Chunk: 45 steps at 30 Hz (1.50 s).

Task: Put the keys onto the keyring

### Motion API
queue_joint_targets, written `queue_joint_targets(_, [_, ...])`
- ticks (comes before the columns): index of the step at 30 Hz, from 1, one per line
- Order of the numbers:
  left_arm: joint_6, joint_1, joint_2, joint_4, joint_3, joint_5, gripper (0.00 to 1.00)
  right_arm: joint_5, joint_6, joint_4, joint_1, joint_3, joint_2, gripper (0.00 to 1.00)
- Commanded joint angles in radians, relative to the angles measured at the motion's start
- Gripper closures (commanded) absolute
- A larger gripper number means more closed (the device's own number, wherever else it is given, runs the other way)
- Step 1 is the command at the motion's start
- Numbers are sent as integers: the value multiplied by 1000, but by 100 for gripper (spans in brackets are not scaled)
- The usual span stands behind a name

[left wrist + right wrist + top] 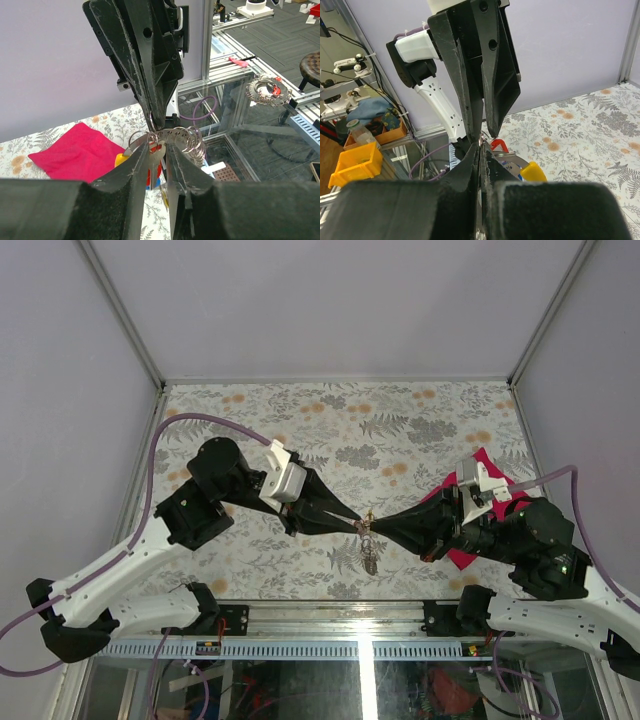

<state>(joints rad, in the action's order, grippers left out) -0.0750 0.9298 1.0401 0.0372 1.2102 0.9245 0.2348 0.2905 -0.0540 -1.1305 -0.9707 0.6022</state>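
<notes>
Both grippers meet tip to tip over the table's middle front. My left gripper [357,520] [157,149] is closed down to a narrow gap on a silver key blade [154,162] with a red head [498,145]. The keyring [172,134], a thin silver loop with a chain of small rings [196,142], sits at my fingertips. My right gripper [377,523] [481,146] is pinched shut on the keyring. A yellow-headed key [121,160] [533,171] hangs on the ring. The bunch dangles below the tips [370,555]. I cannot make out the black key.
A magenta cloth [487,465] [75,152] lies on the floral table surface [330,420] under the right arm. Grey walls stand on three sides. The metal frame rail [330,615] runs along the near edge.
</notes>
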Motion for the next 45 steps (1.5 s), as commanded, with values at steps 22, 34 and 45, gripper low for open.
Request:
queue_joint_targets(22, [2,12,7,-54,11,-35,100,-117,80,181,-6,42,-24,100])
queue_joint_targets(34, [4,16,7,-46,15,-49,100,-205,124,279,-6,105,-69,100])
queue_joint_targets(45, [12,32,27,-43,16,-53,100,-260,149,385,-6,157,-84,100])
